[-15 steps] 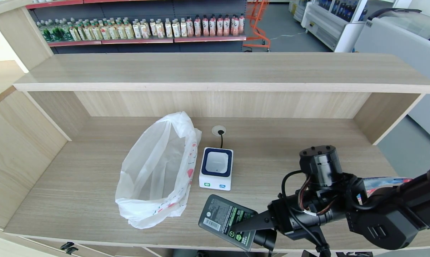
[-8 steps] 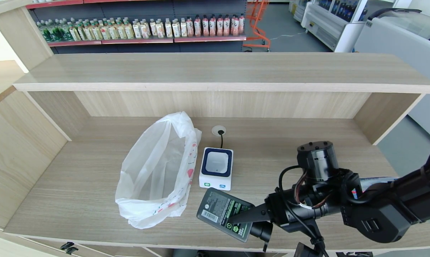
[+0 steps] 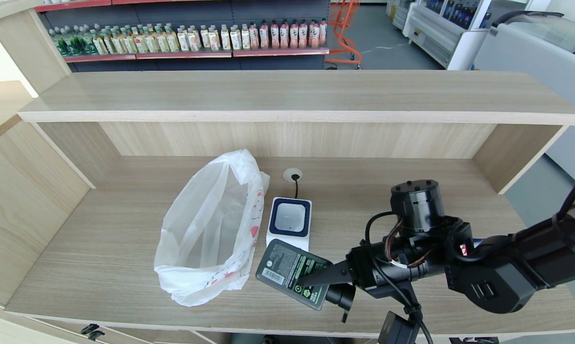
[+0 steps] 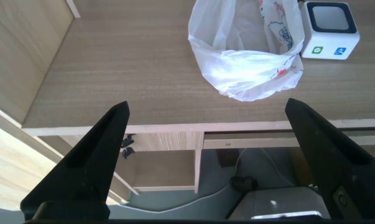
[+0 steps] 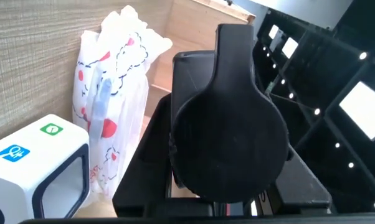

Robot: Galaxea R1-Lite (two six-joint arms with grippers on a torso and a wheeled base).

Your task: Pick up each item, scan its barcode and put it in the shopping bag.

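Head view: the right gripper (image 3: 316, 279) is pinching the dark bottle (image 3: 287, 272) by its right edge, holding it over the counter's (image 3: 115, 258) near side. The scanner (image 3: 290, 220) is sitting just beyond, slightly leftward; the barcode is facing upward, likely needing turning.

The right arm (image 3: 516, 267) is matte black all over, built of chunky rounded housings. A squat cylinder (image 3: 415, 203) stands off the wrist, its flat cap ringed with small screws. Black cables (image 3: 367, 230) loop loose beside it, with reddish-brown wires (image 3: 393, 241) bundled underneath. There's a small red mark (image 3: 464, 249), perhaps a light or a label. The right gripper (image 3: 311, 286) has fingers (image 3: 330, 276) tapering to a sharp wedge. The left gripper (image 4: 206, 112) has broad, flat, black ones.
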